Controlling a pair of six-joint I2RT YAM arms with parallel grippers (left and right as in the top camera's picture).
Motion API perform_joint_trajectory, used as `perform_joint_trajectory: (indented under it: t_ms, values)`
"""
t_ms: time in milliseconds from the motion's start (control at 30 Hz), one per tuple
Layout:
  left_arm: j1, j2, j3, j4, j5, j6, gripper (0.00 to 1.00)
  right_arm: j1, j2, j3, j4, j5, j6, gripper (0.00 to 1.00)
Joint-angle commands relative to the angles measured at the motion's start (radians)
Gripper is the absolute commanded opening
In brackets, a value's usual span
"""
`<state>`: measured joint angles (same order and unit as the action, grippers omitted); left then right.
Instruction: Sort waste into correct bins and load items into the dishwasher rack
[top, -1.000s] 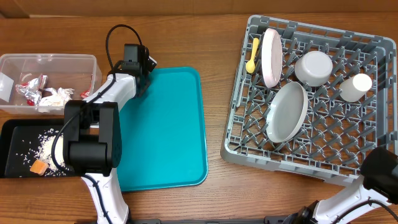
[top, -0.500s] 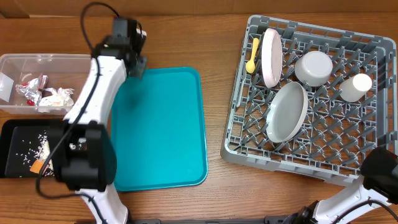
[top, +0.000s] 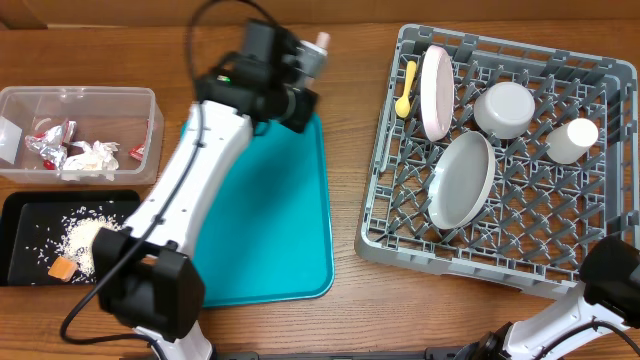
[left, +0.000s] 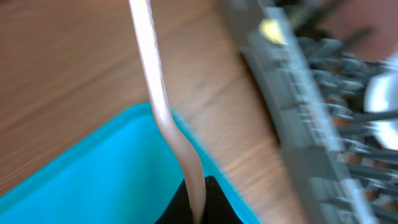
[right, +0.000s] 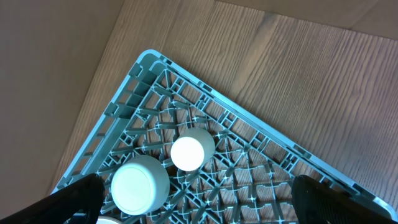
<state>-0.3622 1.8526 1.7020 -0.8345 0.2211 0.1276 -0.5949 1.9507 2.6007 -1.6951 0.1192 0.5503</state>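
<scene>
Left gripper (left: 198, 202) pinched tight on the pale fork (left: 155, 93)

The fork is a slim, smooth, glossy stem with a soft curve. It sticks straight out ahead of the dark fingers, over wood-grain tabletop. The smooth teal tray (top: 270, 220) and its rounded corner sit right under the hand, and the grey lattice dishwasher rack (top: 372, 190) is off to its right, well apart. The right gripper (right: 199, 205) is spread wide with nothing in it, hanging over a rack corner above the white cup (right: 188, 153).
</scene>
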Motion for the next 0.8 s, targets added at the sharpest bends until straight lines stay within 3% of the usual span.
perform_joint_trajectory:
  t_ms: [0,200,500,767]
  values:
    - [-0.081,0.059,0.012,0.012,0.063,-0.039,0.04,-0.001,-0.007,0.002,0.002,0.008,0.004,1.00]
    - [-0.171,0.113,0.012,0.062,0.074,-0.151,0.04,-0.001,-0.007,0.002,0.002,0.008,0.004,1.00]
    - [-0.203,0.168,0.012,0.182,0.171,-0.256,0.04,-0.001,-0.007,0.002,0.002,0.008,0.004,1.00]
    - [-0.223,0.172,0.012,0.300,0.164,-0.480,0.04,-0.001,-0.007,0.002,0.002,0.008,0.004,1.00]
